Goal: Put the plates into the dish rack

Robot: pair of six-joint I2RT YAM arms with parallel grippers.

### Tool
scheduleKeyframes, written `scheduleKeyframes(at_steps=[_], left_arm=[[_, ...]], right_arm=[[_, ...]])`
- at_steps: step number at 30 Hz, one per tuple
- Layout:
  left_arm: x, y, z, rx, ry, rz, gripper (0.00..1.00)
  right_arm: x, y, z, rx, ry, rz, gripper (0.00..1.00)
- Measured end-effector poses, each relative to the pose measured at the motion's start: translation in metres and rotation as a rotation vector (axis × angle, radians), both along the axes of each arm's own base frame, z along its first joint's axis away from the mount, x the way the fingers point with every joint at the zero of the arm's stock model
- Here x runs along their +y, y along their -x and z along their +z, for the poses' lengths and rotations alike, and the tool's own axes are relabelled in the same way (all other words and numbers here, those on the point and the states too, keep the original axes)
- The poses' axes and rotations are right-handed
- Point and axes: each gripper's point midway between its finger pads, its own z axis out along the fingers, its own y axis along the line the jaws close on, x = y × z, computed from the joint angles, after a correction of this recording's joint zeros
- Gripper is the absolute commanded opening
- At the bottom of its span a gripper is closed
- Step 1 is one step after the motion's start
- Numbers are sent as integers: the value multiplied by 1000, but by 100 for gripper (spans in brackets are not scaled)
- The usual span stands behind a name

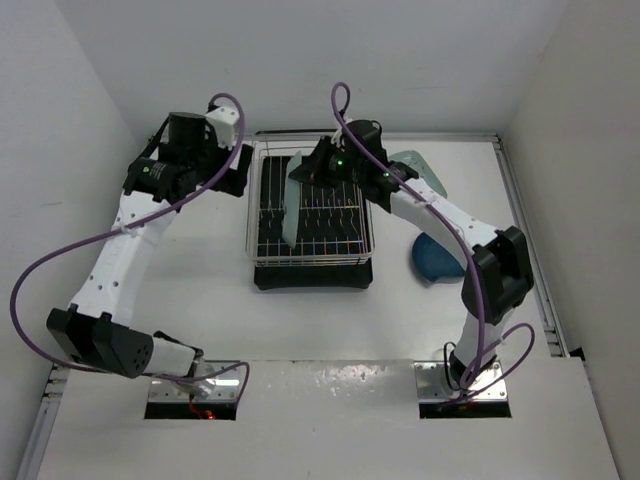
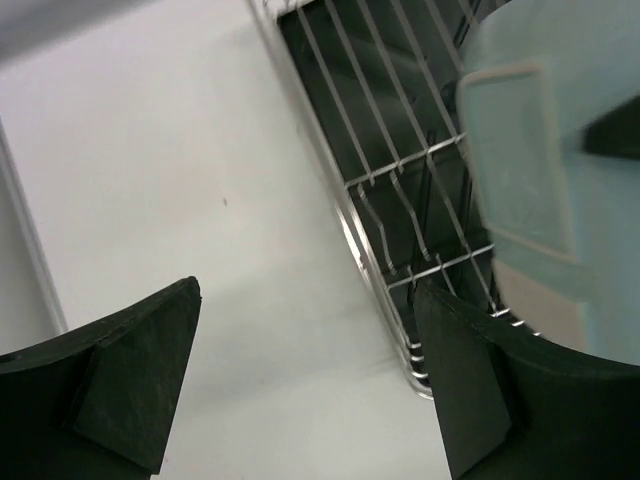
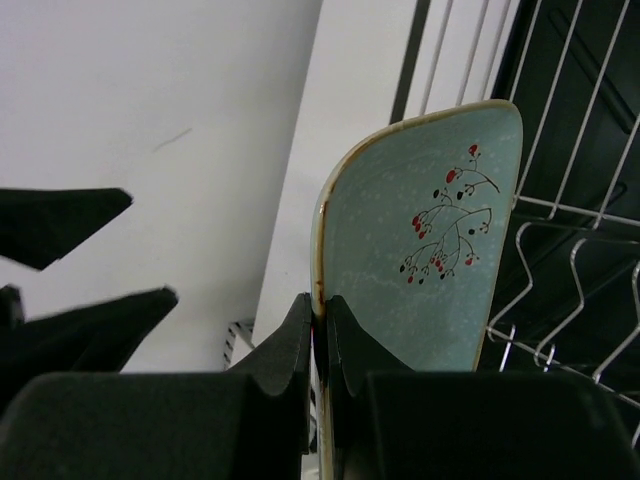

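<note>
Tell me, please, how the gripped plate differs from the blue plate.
The gripped plate is pale green with a red sprig; the blue plate looks plain. The gripped plate stands on edge over the rack, pinched by the right gripper; the blue plate lies flat on the table. Only the gripped plate has rounded corners.

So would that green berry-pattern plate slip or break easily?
Probably rigid: the green plate stands upright, unbent, held only by its rim in the right pincer. Its glossy glaze looks slippery, so it might pivot there. Likely ceramic, so it could chip on the dish rack wires.
</note>
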Motion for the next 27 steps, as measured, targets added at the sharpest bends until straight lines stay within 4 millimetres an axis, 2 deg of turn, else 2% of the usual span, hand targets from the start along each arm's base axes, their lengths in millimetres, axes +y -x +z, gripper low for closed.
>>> scheduleKeyframes(at_steps=[5, 10, 13, 18, 23, 27], left_arm=[[26, -2, -46, 137, 67, 55, 89], [27, -2, -82, 240, 109, 47, 89], [23, 1, -94, 272, 120, 32, 89], [20, 0, -94, 267, 129, 17, 89], [20, -1, -97, 269, 130, 12, 89], [19, -2, -108, 293, 125, 6, 82]], right_arm=[[1, 1, -23, 40, 44, 18, 0], [0, -5, -51, 89, 79, 11, 0], [0, -9, -60, 106, 83, 3, 0], [2, -12, -75, 140, 91, -10, 0], [2, -9, -69, 117, 116, -36, 0], [-1, -4, -35, 55, 89, -47, 0]])
